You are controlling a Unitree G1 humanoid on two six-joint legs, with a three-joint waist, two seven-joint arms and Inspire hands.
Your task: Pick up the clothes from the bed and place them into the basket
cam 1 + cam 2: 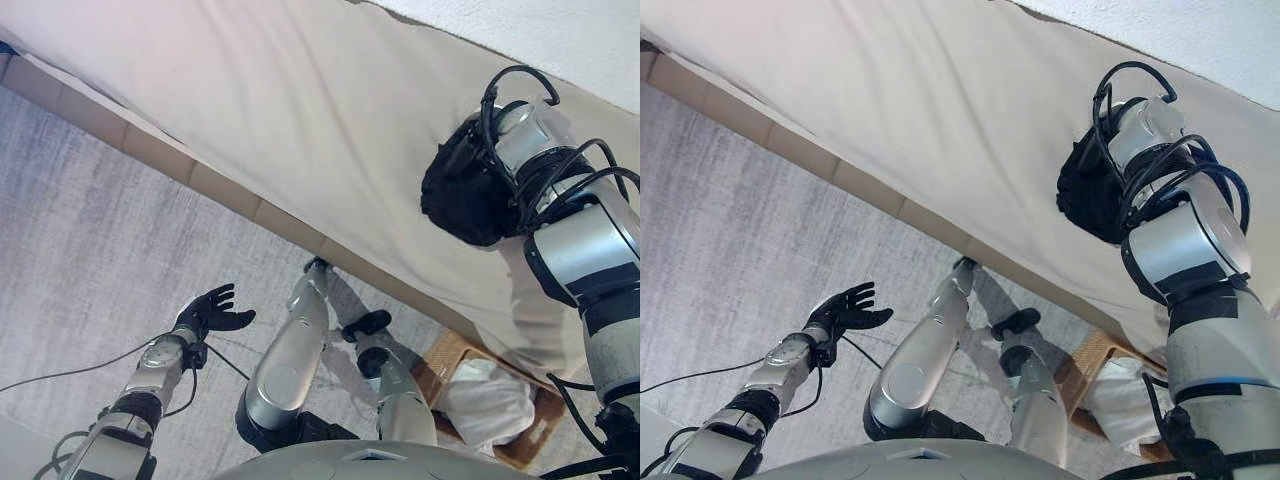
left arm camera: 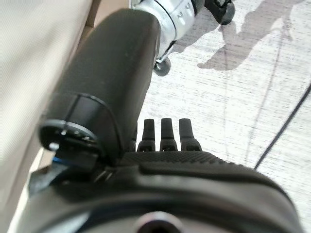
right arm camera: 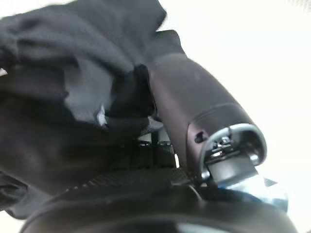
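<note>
A bunched black garment (image 1: 462, 205) lies on the cream bed (image 1: 300, 100) near its right side. My right hand (image 1: 468, 148) is down on it; in the right wrist view the thumb (image 3: 194, 107) presses into the dark cloth (image 3: 58, 97), which folds over the fingers. The wicker basket (image 1: 447, 350) stands on the floor below the bed edge at the lower right, holding a white cloth (image 1: 490, 400). My left hand (image 1: 210, 310) hangs over the carpet at the lower left, open and holding nothing.
The bed's upholstered side rail (image 1: 160, 150) runs diagonally across the view. Grey carpet (image 1: 90, 250) covers the floor to the left of it. A white textured cover (image 1: 560, 30) lies at the bed's far top right.
</note>
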